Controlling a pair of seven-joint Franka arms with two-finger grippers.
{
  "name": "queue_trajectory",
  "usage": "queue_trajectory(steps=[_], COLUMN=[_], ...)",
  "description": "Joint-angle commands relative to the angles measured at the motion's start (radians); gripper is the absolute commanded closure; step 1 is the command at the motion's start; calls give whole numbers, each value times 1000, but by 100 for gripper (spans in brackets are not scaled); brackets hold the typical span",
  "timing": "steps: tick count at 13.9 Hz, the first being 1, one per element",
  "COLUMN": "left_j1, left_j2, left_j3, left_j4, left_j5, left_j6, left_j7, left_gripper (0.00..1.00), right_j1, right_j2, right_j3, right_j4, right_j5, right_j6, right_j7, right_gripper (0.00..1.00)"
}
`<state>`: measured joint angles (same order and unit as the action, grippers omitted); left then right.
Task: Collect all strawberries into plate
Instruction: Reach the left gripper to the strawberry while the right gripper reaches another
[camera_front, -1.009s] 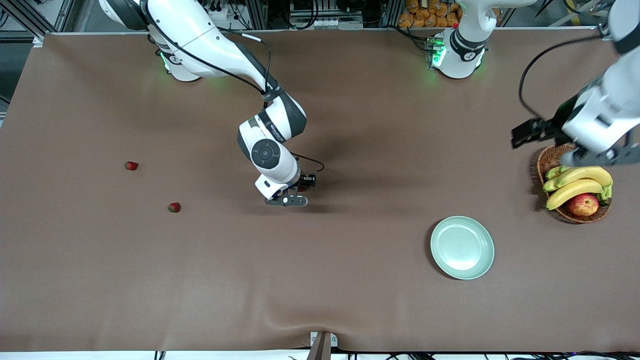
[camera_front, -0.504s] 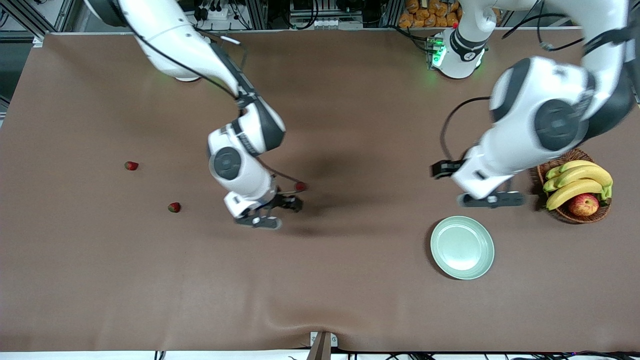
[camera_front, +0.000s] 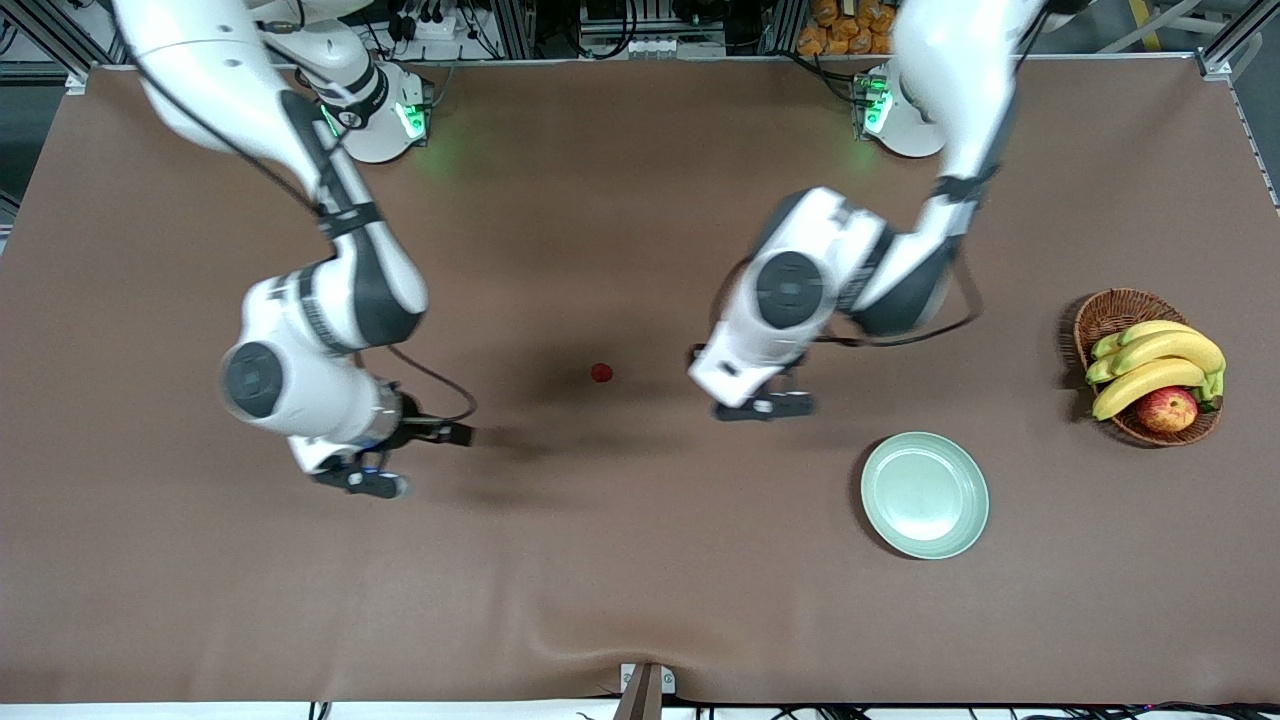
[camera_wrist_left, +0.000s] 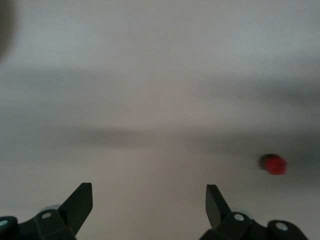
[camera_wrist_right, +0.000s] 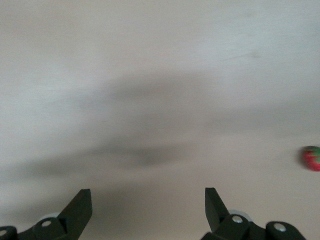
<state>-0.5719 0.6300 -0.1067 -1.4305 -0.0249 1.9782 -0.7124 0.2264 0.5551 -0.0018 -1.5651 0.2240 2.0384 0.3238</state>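
Front view shows 1 strawberry (camera_front: 601, 373) lying alone on the brown table (camera_front: 640, 580), well apart from the plate (camera_front: 925, 494) and farther from the front camera than it, toward the right arm's end. The plate holds nothing. The other 2 strawberries are not visible in this view; the right arm covers the stretch of table where they might be, so I cannot place them.

The left gripper (camera_front: 762, 405) hangs between the strawberry and the plate, nearer to the berry, with its jaws spread wide and empty. Its wrist view shows the berry (camera_wrist_left: 274, 164) off to one side of the jaw line, not between the jaws. The right gripper (camera_front: 362, 480) hovers much farther from the plate, toward the right arm's end of the table, jaws also wide and empty; its wrist view catches a berry (camera_wrist_right: 312, 158) at the very edge of the picture.

Risks, as I judge them: the berry is tiny and round, so a descent that is slightly off centre could nudge it into a roll instead of pinching it. A hard pinch could bruise it or squirt it out. Both wrist views are smeared, which suggests fast travel, and overshoot is likely. The wicker basket (camera_front: 1112, 318) of bananas (camera_front: 1160, 362) and an apple (camera_front: 1166, 408) beside the plate could draw a wrong drop.

I can read no brand, label or writing.
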Motion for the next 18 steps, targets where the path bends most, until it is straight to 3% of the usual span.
queue_trajectory(steps=[1,4,6,11,14,18], left_j1=[-104,-198,-276,-413,-451,-467], left_j2=[83,146,180,306,338,344], left_j3=[21,51,109,252,274,277], left_j4=[58,58,71,128,130,128], left_j5=[8,8,17,16,25,57], left_j6=[80,256,335,474,495,493], left_j7=[-103,-189,-226,-246,-248,-246], left_gripper=[0,0,0,0,0,0], right_j1=[-99,-145,-156,-199,-226,-234], right_j2=[-27,-29,-27,-12,0,34], right_j3=[19,19,19,19,19,19], right_j4=[-30,-56,-78,-150,-205,-216], right_j5=[-3,-115,-205,-222,-224,-222], right_j6=[-58,-57,-49,37,140,144], right_j7=[-86,-130,-141,-178,-213,-227], right_gripper=[0,0,0,0,0,0])
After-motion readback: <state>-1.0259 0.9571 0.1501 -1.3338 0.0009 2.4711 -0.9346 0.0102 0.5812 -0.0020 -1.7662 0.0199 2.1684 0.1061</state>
